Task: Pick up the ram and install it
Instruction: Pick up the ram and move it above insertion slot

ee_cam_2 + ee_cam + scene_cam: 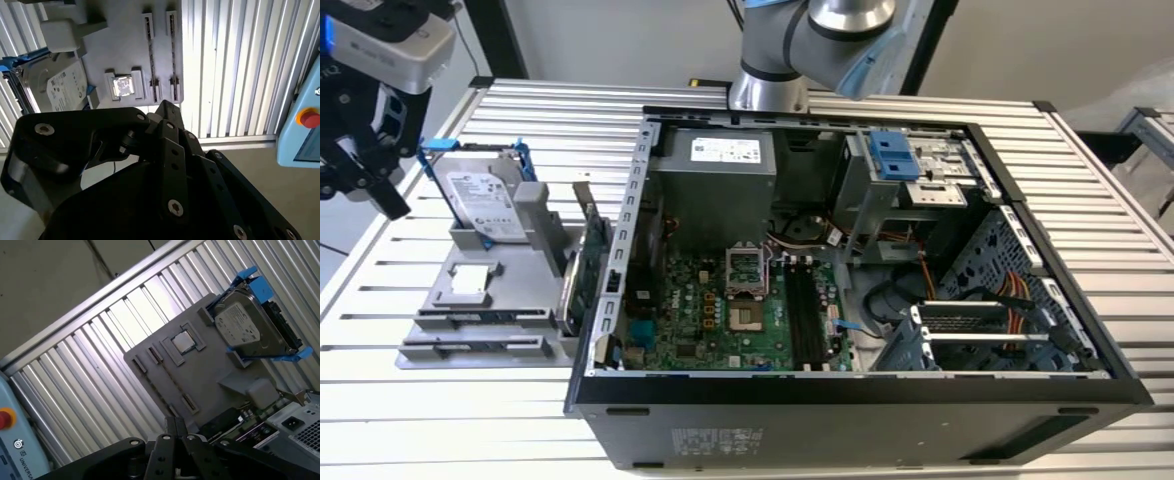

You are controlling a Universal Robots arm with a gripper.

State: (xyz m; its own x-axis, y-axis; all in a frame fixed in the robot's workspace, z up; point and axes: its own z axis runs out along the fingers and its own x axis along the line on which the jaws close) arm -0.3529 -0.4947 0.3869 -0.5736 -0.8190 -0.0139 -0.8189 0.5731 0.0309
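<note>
Second wrist view: we record a black, jointed metal hand point(165, 106), fingertips point(161, 112) clenched together, near a flat grey moulded tray point(125, 45) on the ribbed aluminium counter point(230, 65). A blue-railed silver hard drive point(60, 92) sits on the tray. Where the ram lies we cannot tell.

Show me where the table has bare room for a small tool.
Free: ribbed aluminium table between the grey fixture tray and the near edge, and the strip at the exterior view's right of the black computer case. Crowded: between tray and case.
</note>
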